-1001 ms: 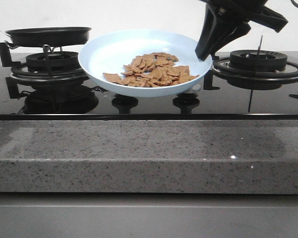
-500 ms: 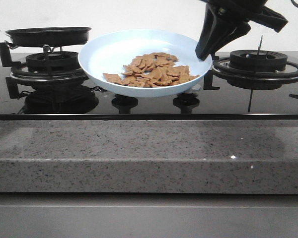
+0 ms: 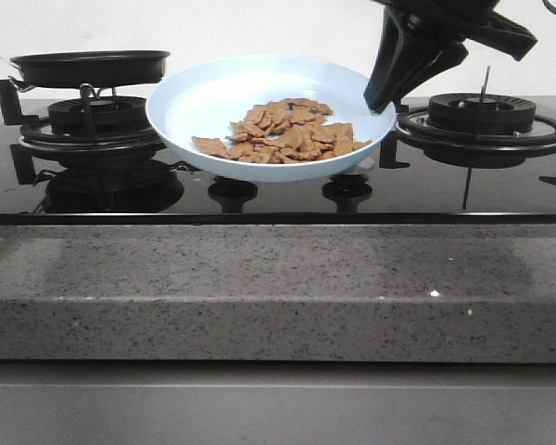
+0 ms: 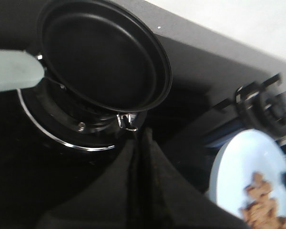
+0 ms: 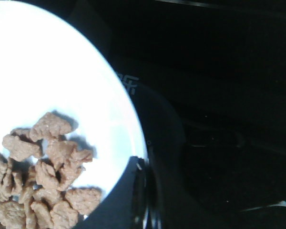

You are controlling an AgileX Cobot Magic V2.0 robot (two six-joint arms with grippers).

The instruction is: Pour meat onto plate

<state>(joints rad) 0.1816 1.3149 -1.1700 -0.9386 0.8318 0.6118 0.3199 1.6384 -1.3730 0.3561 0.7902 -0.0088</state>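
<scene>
The right tool (image 3: 382,93) comes down from the upper right and is clamped on the right rim of the plate (image 3: 213,93), its dark fingers together on the edge; the right wrist view shows the rim running into the closed fingers (image 5: 140,191). The plate is held tilted, its near edge lower, above the glossy black cooktop (image 3: 259,199) between the two burners. The meat (image 3: 283,132) lies as a loose heap of orange-brown pieces on the near right part of the plate, just beside the clamped rim; the far left part of the dish is bare. In the right wrist view the pieces (image 5: 38,176) crowd the plate (image 5: 47,71) close to the fingers.

The left tool (image 4: 140,181) shows only in the left wrist view, its dark fingers pressed together with nothing between them, above the cooktop near the left burner. Just beyond it sits a black frying pan (image 4: 102,55) with a pale handle (image 4: 12,71), resting on the left burner (image 3: 97,120), left of the plate. The pan's inside looks empty. The right burner (image 3: 482,116) stands to the right of the right tool. A grey speckled desk edge (image 3: 278,287) runs across the near side.
</scene>
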